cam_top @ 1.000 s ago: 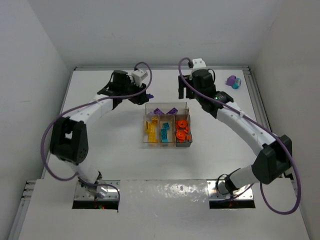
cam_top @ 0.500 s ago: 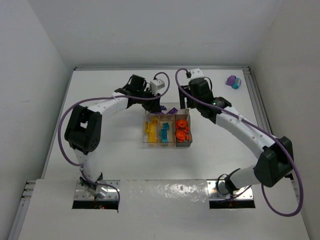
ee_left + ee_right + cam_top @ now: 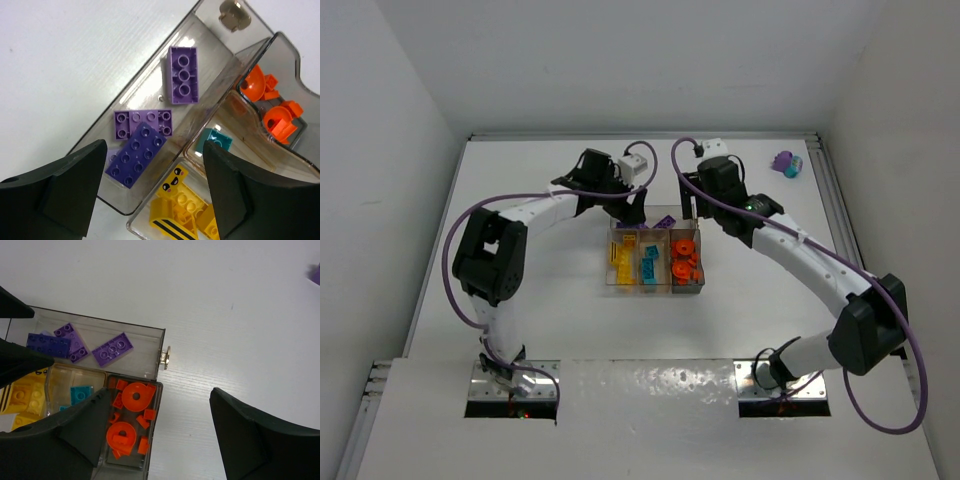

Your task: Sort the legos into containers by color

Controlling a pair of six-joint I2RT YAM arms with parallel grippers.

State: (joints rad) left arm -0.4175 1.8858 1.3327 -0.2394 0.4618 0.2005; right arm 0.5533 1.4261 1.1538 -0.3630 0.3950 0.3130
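The clear tray (image 3: 657, 290) lies mid-table. Its wide section (image 3: 212, 55) holds three purple legos (image 3: 182, 75), the darkest (image 3: 136, 155) lying partly on another. The narrow sections hold yellow legos (image 3: 185, 210), teal legos (image 3: 215, 142) and orange legos (image 3: 272, 110). My left gripper (image 3: 155, 200) hangs open just above the wide section's left end (image 3: 635, 212), with nothing between its fingers. Open and empty too, my right gripper (image 3: 157, 435) hovers over the tray's right edge (image 3: 695, 208), beside the orange legos (image 3: 131, 415). Purple legos (image 3: 112, 349) also show in the right wrist view.
A small purple and teal object (image 3: 786, 163) lies at the far right corner of the table, apart from the tray. White walls close in the table at the back and on both sides.
My left gripper swung right from beside the tray to above its wide section and opened. The dark purple lego it carried now lies there. The right gripper drifted slightly toward the tray.
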